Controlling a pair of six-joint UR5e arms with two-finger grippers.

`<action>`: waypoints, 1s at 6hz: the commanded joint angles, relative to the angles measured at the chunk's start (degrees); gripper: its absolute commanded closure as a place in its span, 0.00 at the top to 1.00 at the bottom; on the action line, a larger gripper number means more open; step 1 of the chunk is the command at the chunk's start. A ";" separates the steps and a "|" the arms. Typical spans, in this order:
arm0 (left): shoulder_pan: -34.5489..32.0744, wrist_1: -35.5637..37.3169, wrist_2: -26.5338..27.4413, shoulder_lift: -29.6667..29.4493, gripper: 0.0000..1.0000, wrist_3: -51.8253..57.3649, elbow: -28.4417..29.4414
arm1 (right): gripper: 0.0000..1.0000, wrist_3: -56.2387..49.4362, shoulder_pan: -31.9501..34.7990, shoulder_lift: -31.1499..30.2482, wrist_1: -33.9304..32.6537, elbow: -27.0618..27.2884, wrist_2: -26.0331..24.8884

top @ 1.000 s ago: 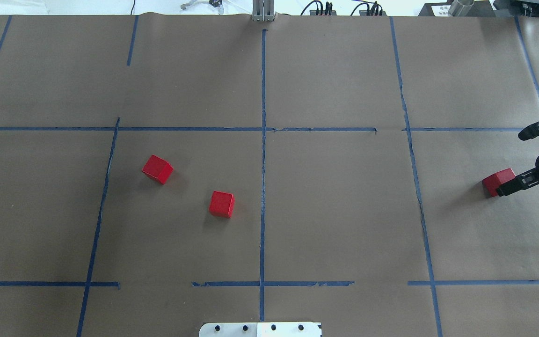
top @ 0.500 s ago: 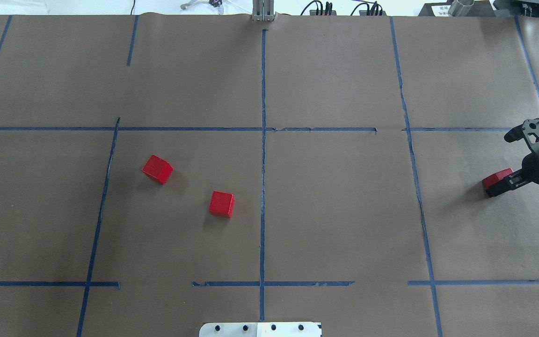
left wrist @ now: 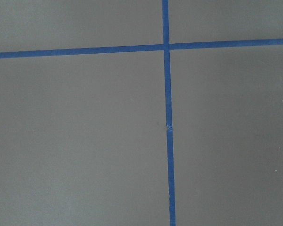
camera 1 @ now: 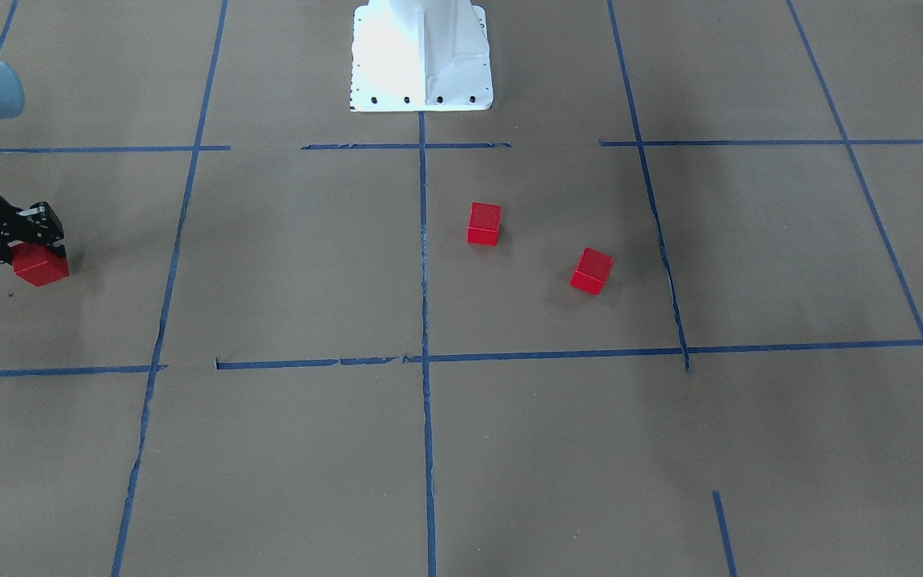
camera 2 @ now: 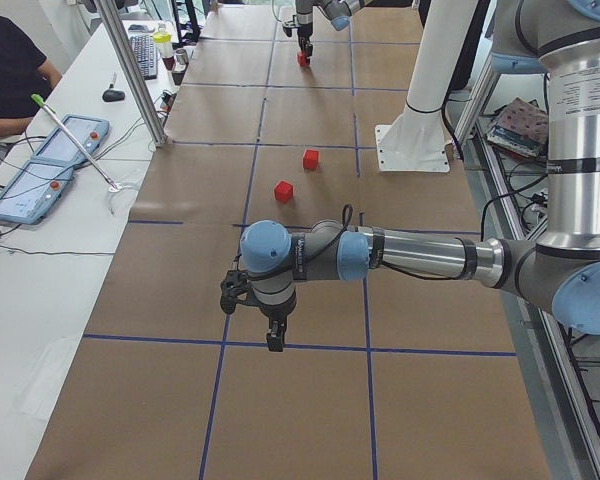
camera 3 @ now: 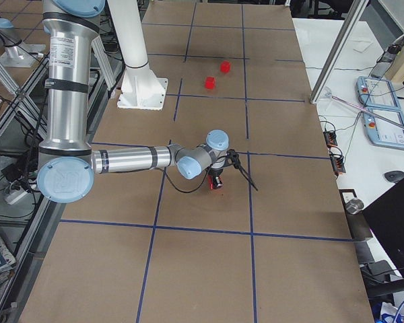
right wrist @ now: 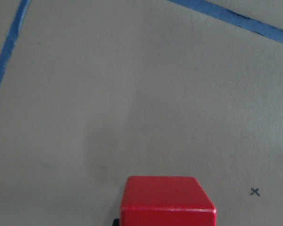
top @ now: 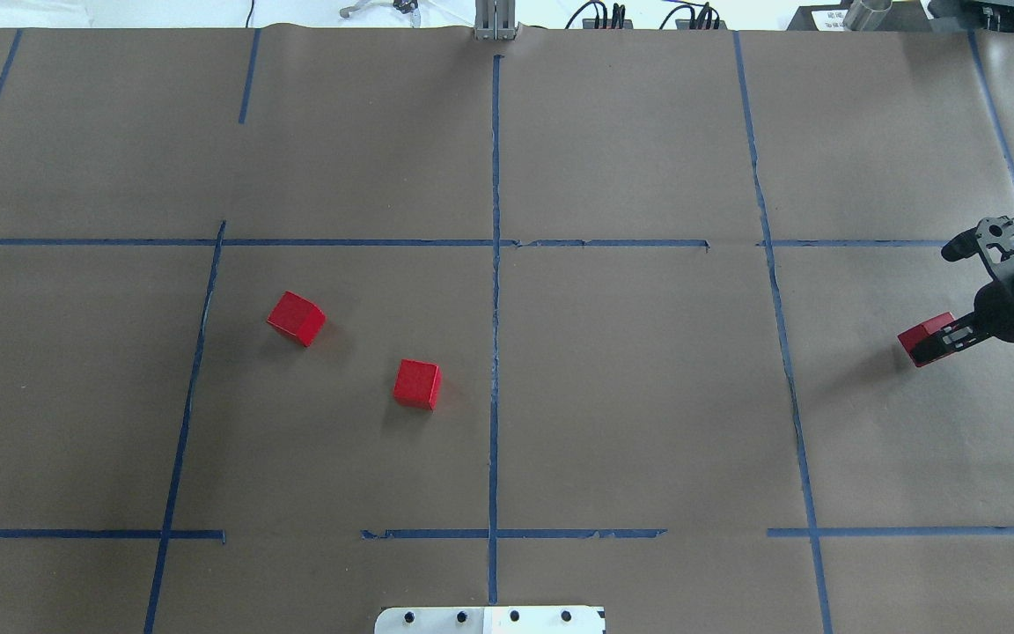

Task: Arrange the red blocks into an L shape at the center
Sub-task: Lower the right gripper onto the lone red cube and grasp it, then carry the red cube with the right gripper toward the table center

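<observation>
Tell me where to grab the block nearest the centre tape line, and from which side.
Come straight down on the block and pinch two opposite side faces. It lies flat, nearly square to the tape, so line the grip up with the grid. All sides are free; the other loose block sits well apart.

On my tabletop [top: 366, 141], two blocks lie apart in the left half of the centre cell [top: 639, 387]. The near block [top: 417, 384] is just left of the dividing tape line [top: 495, 352]. The far block [top: 297, 319] is further left and further from the base. The third block [top: 919, 339] is in the next cell to the right, between the tips of the right pincer [top: 943, 339]. The left pincer [camera 2: 274, 338] hangs near a tape crossing [left wrist: 166, 46], well off left.
</observation>
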 commanded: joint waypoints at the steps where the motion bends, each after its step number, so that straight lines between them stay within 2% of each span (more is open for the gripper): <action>1: -0.01 -0.16 -0.06 -0.24 1.00 0.43 -0.06 | 0.00 16.27 -8.36 8.83 -0.29 1.76 -0.19; 3: -0.01 -0.16 -0.06 0.20 1.00 0.61 -0.15 | 0.00 31.99 -16.44 22.09 -7.72 1.76 -2.36; 5: -0.01 -2.43 -0.06 0.29 1.00 0.52 -0.06 | 0.00 40.13 -25.07 34.32 -16.42 -0.08 -11.74; 6: 0.08 -3.32 -0.06 0.29 1.00 0.34 -0.15 | 0.00 44.08 -25.97 40.38 -19.77 -3.92 -12.40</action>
